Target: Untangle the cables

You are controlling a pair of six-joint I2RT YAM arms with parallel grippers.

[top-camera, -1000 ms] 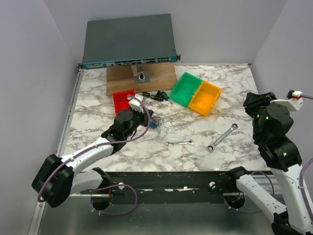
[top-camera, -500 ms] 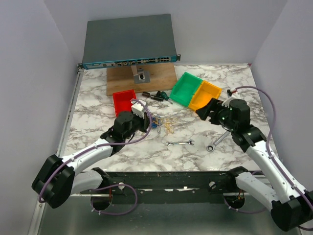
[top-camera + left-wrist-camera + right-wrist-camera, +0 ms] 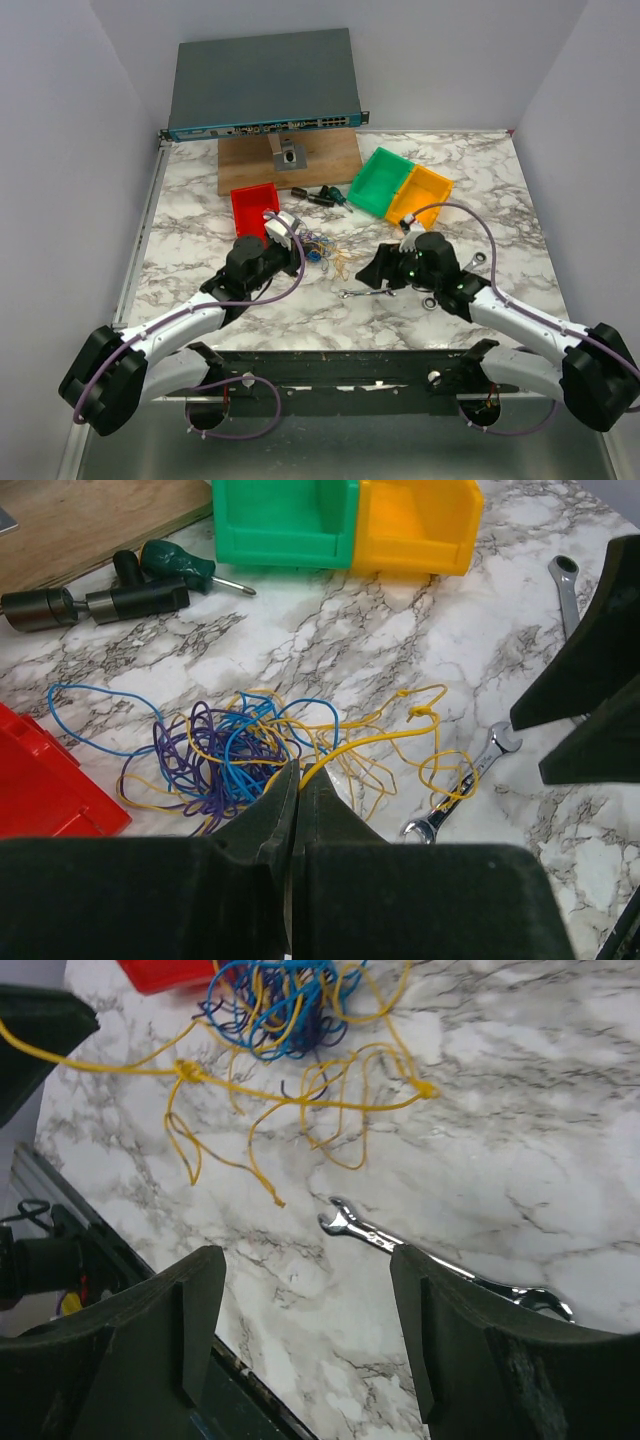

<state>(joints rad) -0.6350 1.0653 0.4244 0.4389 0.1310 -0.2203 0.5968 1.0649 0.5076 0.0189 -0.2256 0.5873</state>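
On the marbled worktop (image 3: 470, 180), the tangled cables (image 3: 240, 745) are spread just beside the red bin (image 3: 40, 780). One yellow cable (image 3: 360, 742) is pinched in the closed left end effector (image 3: 293, 775), apparently to be drawn free. The right end effector (image 3: 305, 1255) is held wide apart nearby, presumably to take another strand.

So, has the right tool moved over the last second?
Yes. In the top view the right tool has swung left from the far right, past the yellow bin, and is now by the small wrench, near the cables.
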